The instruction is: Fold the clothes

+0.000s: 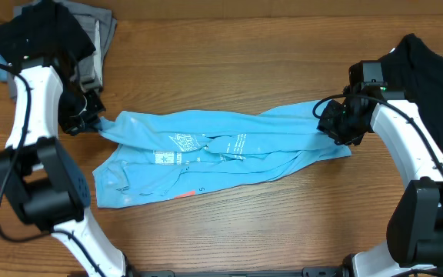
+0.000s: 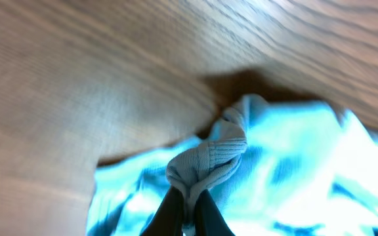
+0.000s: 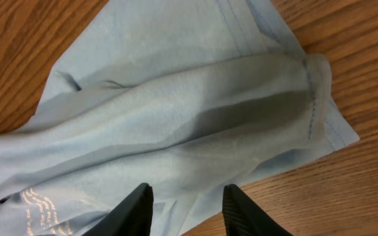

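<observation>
Even bright light; left wrist view blurred, overexposed; right wrist view sharp, shadow on T-shirt (image 3: 254, 118)

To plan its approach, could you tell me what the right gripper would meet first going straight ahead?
Most likely the T-shirt: the right gripper points at its bunched fabric with jaws apart, though how near is unclear.

lettering (image 1: 237, 144) on T-shirt (image 1: 287, 127) unreadable, left wrist view blurred

Left arm (image 1: 37, 96) and right arm (image 1: 410, 135): white links, black joints, black cables, black claw fingers (image 3: 133, 213).
</observation>
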